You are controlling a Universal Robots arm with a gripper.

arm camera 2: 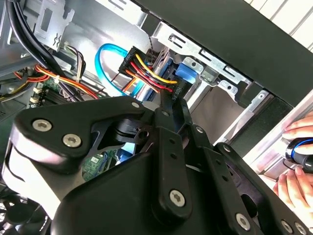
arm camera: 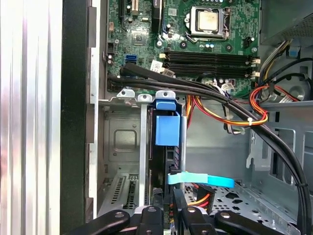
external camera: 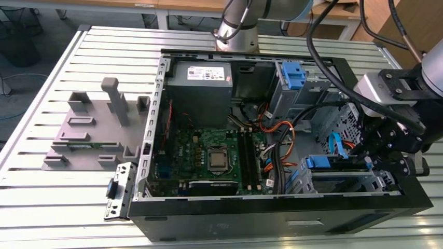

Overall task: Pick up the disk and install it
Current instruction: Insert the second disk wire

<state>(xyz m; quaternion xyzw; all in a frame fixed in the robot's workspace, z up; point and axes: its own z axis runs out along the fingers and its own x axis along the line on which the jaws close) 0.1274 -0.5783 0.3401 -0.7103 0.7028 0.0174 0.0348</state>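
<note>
First wrist view, disk [arm camera: 167, 147] seated in bay, just beyond fingers [arm camera: 157, 208]

Open computer case [external camera: 277, 207] on slatted table [external camera: 69, 197]

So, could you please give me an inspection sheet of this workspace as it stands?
Surface: slatted metal table carrying an open computer case.
Job's things: disk stands edge-on in the drive cage, blue rail visible.
Clutter: grey fixture on the table, at the exterior view's left of the case.
Grippers: gripper inside the case, at the disk's end.
Cables: black bundle, orange and red wires, blue flat cable beside the disk.
Surroundings: a hand just outside the case.
</note>
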